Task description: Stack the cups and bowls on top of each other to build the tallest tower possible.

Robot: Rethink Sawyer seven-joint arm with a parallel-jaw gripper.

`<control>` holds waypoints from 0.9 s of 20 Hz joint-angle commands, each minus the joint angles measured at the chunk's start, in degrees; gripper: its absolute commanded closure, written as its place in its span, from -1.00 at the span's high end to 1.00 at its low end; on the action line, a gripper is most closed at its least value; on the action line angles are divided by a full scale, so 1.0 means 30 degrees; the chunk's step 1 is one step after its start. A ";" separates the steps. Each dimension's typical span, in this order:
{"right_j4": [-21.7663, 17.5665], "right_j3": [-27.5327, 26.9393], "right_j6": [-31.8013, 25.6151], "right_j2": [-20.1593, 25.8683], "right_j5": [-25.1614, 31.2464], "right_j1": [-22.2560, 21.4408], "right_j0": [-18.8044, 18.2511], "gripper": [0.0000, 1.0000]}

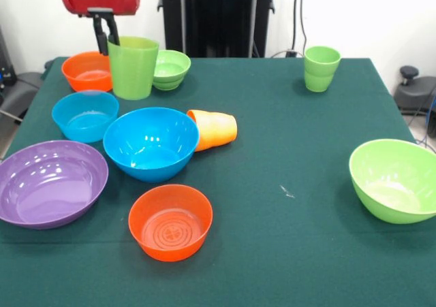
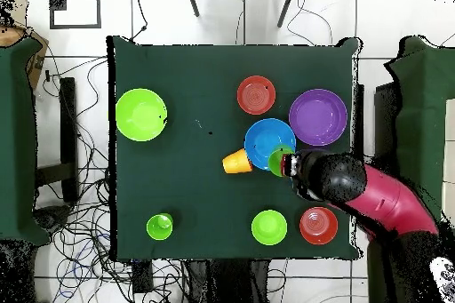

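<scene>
Hand (image 1: pixel 109 45) at the tabletop's back-left corner in the front view, black fingers (image 1: pixel 103 29) closed on the rim of a tall green cup (image 1: pixel 133 67); grip judged from one finger against the cup's wall, the other hidden. Cup upright, mouth up. From overhead, same cup (image 2: pixel 280 161) just beside the deep blue bowl (image 2: pixel 269 142), hand (image 2: pixel 289 164) at its edge; whether lifted or standing, not determinable.

Nearest the hand:
- Orange bowl (image 1: pixel 87 71) and small lime bowls (image 1: pixel 170 69), apparently two nested.
- Light blue bowl (image 1: pixel 85 115), alone.
- Deep blue bowl (image 1: pixel 151 143), empty.
- Orange cup (image 1: pixel 214 130) on its side, touching that bowl's rim.

Farther out:
- Purple bowl (image 1: pixel 51 182) and a second orange bowl (image 1: pixel 170 222) at the near edge, empty.
- Large lime bowl (image 1: pixel 395 180) well apart at the right.
- Small green cups (image 1: pixel 321 69), seemingly one inside another, at the far right corner.

Progress judged early:
- No tower standing.
- Only nested pairs, mouth up, adding little height.
- Remaining work: choose a base, invert and alternate bowls and cups, right the toppled orange cup.

Tabletop (image 1: pixel 286 252) covered in dark green cloth. No brand, label or legible writing anywhere; only moulded concentric rings in the near orange bowl's floor.
</scene>
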 commanded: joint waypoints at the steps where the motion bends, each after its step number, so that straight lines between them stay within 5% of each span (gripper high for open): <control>1: -0.1998 0.1034 0.0442 0.1063 -0.2014 0.1622 0.0420 -1.00; 18: -0.2874 -0.0551 0.2721 -0.1511 -0.3010 0.3689 0.2449 -1.00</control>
